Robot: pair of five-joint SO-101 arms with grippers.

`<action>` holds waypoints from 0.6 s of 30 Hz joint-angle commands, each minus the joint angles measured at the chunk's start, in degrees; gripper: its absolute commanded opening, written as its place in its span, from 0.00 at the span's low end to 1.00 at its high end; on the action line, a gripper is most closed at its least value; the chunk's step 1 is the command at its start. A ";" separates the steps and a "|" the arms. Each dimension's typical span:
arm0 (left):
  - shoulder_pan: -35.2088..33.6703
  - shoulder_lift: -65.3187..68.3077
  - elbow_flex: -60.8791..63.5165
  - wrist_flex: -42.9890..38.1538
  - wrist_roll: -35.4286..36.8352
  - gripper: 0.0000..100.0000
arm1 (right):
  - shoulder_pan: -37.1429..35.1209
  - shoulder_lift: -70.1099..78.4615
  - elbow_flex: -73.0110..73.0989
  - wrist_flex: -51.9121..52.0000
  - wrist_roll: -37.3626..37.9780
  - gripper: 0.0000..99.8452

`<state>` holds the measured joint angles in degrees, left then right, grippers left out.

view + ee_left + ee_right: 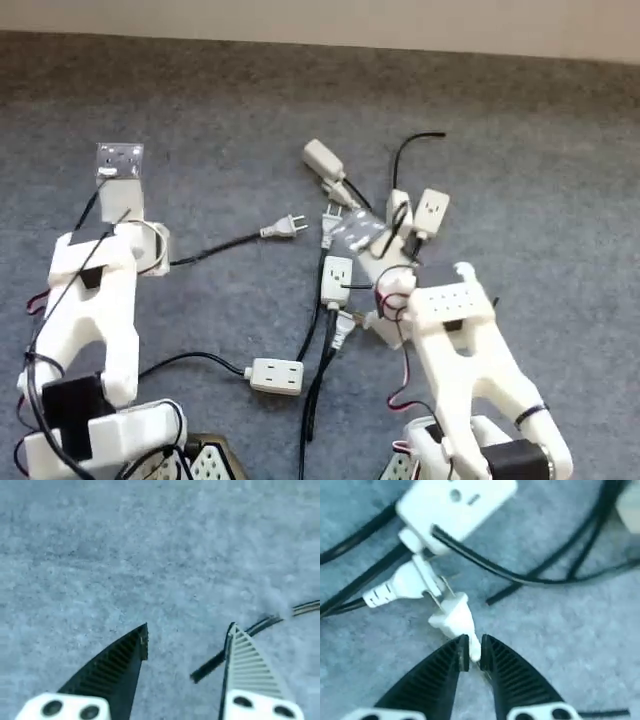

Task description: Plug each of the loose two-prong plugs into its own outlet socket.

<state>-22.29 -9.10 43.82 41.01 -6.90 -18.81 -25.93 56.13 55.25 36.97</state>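
My right gripper (474,645) is shut on the tail of a white two-prong plug (452,617). Its prongs point at a second white plug (395,587), which lies just below a white outlet socket (455,502). In the high view this gripper (348,232) sits in the cluster of cords, with the held plug (331,228) at its tip. Another loose plug (283,228) on a black cord lies on the carpet between the arms. My left gripper (187,635) is open over bare carpet, with a black cord (220,660) beside one finger. From above, the left gripper (158,246) is at the far left.
More white sockets lie about: one at the back (323,158), two at the right (432,210), one in the middle (336,275) and one near the front (277,375). Black cords (320,370) cross between them. Grey carpet (220,120) covers the floor.
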 commanded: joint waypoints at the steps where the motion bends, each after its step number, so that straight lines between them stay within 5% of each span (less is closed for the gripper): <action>1: -0.75 2.95 -2.95 -0.97 0.26 0.26 | -0.84 0.13 2.86 -6.11 2.55 0.06; 18: -0.48 15.08 -12.53 4.40 0.35 0.26 | 1.10 -0.66 13.58 -14.81 7.65 0.06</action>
<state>-22.81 5.76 32.66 45.32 -6.90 -18.46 -26.37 67.56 40.48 42.95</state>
